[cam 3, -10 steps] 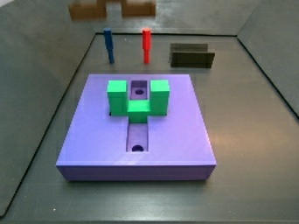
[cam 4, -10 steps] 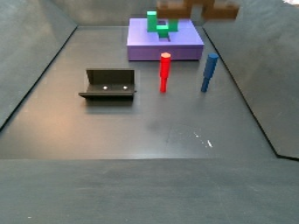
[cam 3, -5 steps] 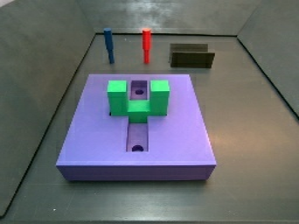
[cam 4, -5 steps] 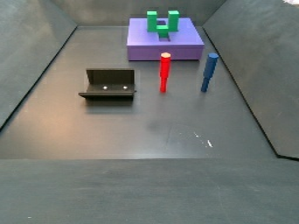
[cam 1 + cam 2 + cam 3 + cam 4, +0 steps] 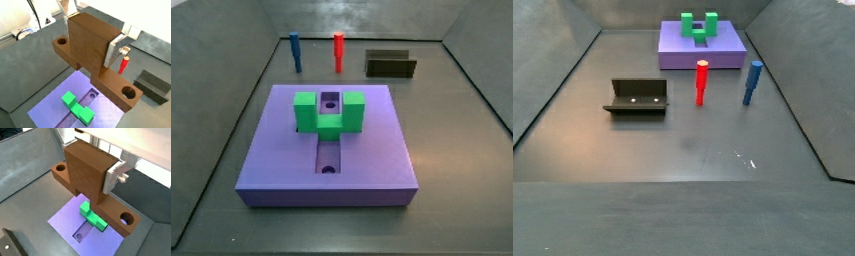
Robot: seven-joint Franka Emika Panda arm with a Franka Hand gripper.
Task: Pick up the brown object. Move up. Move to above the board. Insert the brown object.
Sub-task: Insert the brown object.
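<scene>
The brown object (image 5: 93, 60) is in my grip: in both wrist views it hangs crosswise under my wrist, a long bar with a round hole near each end and a taller block rising from its middle, and my gripper (image 5: 93, 175) has its fingers (image 5: 113, 178) pinching that middle block, one silver plate pressed flat against its side. The bar is well off the counter (image 5: 458, 190), so the pick-up and the lift look done. Below it in both wrist views lies the board (image 5: 110, 240), with its green block (image 5: 93, 219) and the centre groove (image 5: 83, 102) showing just under the bar, so I judge that I am already above the board, or very nearly so. Neither side view shows me or the bar at all, which tells me I am holding it high, out of their frame; in a side view the board (image 5: 372, 150) sits untouched, its groove empty apart from the green block (image 5: 329, 112) straddling it. What is left, as I read it, is the insertion: lining the bar up with the groove and lowering it in. Whether the bar is yet turned to match the groove I cannot tell for sure. Farther out stand a red peg (image 5: 702, 82) and a blue peg (image 5: 752, 82), apart from the board, and a dark open box (image 5: 637, 97) off to the side.
</scene>
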